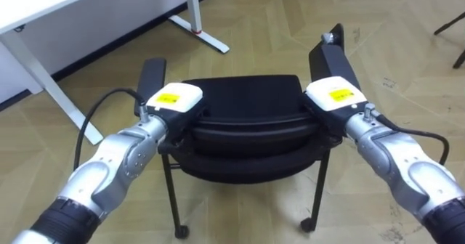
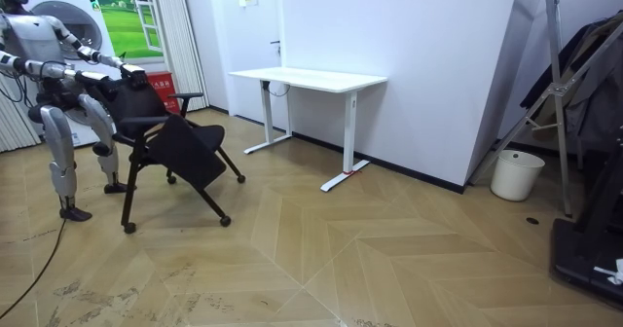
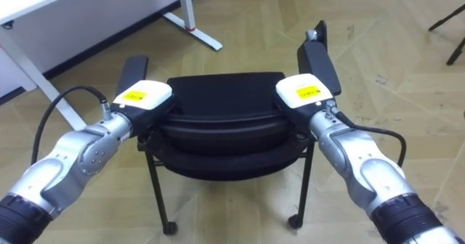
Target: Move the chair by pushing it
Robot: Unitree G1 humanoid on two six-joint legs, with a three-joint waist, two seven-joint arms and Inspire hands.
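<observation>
The left hand (image 1: 173, 99) and right hand (image 1: 334, 93) are resting on the black chair (image 1: 247, 120), atop its curved backrest. Their fingers are hidden, so I cannot tell their grip. A white desk (image 2: 307, 77) is standing nearby.

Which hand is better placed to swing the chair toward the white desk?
Probably the right hand: both rest on the chair back, left hand too, but the desk lies ahead-left, so pushing from the right turns it there.

The wooden floor (image 2: 389, 259) carries the black chair (image 2: 180, 147) on its casters, the white desk (image 2: 307, 77), and seemingly a white bin (image 2: 516, 174).
</observation>
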